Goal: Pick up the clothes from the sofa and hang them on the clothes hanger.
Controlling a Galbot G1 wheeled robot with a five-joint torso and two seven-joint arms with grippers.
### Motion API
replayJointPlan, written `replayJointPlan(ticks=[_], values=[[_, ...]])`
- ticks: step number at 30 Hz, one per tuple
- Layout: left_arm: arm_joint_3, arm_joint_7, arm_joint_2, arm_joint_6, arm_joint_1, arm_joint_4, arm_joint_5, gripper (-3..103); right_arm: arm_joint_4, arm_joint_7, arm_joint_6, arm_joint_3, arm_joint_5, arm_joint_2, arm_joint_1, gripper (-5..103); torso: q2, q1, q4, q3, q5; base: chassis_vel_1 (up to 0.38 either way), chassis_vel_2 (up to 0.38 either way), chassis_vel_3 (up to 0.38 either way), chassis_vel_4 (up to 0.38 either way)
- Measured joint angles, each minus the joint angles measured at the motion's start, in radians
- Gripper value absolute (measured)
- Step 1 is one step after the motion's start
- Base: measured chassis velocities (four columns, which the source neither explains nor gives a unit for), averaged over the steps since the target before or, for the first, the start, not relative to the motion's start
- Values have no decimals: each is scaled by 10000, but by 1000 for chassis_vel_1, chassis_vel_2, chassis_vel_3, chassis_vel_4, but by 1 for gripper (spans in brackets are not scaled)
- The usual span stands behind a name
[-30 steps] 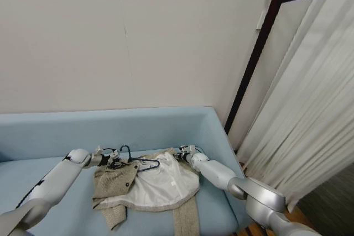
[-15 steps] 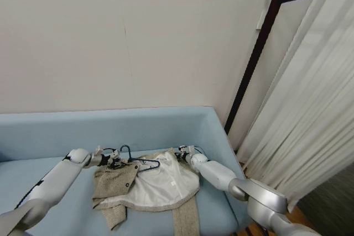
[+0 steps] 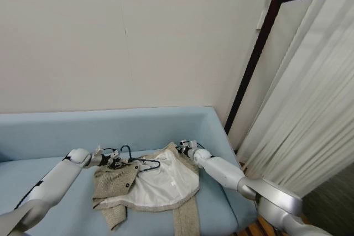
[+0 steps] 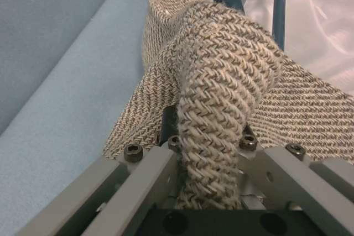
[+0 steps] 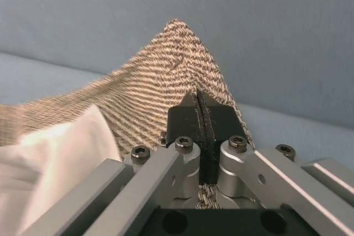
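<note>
A beige knit jacket (image 3: 119, 183) with a white lining (image 3: 160, 183) lies spread on the light blue sofa (image 3: 66, 136), a dark blue hanger (image 3: 135, 161) at its collar. My left gripper (image 3: 114, 160) is shut on a fold of the knit (image 4: 221, 92) at the jacket's left shoulder. My right gripper (image 3: 182, 147) is shut on the jacket's right shoulder edge (image 5: 171, 64), which is pulled up into a small peak. A dark clothes rack (image 3: 260, 48) stands to the right of the sofa.
The sofa's backrest (image 3: 110, 122) runs close behind both grippers, against a plain wall. White curtains (image 3: 310, 109) hang at the right beside the rack. Wooden floor (image 3: 260, 229) shows past the sofa's right end.
My right gripper has drawn the jacket's right shoulder edge up and slightly toward the backrest, raising a peak of knit. The left arm has stayed still.
</note>
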Motion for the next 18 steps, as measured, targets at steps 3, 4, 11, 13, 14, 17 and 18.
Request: replayJointPlan(ticks=[3, 4, 11, 13, 14, 17, 18], values=[[25, -238, -52, 183, -25, -23, -134, 7, 1042, 79, -44, 230, -366, -384, -53, 0, 0, 0, -2, 0, 0, 0, 0, 0, 0], [25, -238, -52, 183, -25, -23, -134, 7, 1042, 79, -44, 230, -366, -384, -53, 0, 0, 0, -2, 0, 0, 0, 0, 0, 0], [160, -277, -132, 223, -113, 32, -129, 7, 2978, 163, -36, 919, -1110, -947, -280, 0, 0, 0, 1, 0, 0, 0, 0, 0, 0], [175, -284, -157, 226, -114, 50, -114, 7, 3584, 271, -46, 1156, -1216, -1099, -401, 0, 1, 0, 0, 0, 0, 0, 0, 0, 0], [186, -306, -171, 231, -114, 57, -107, 7, 3939, 350, -70, 1251, -1255, -1183, -461, 0, 1, 0, 0, 0, 0, 0, 0, 0, 0], [196, -405, -206, 259, -114, 75, -92, 7, 4666, 462, -171, 1449, -1315, -1347, -581, 0, 1, 0, 0, -1, -1, 0, 0, 0, 0], [198, -488, -228, 272, -109, 86, -89, 7, 4989, 484, -200, 1499, -1361, -1418, -629, 0, 2, -1, -1, -1, -1, 0, 0, 0, 0]])
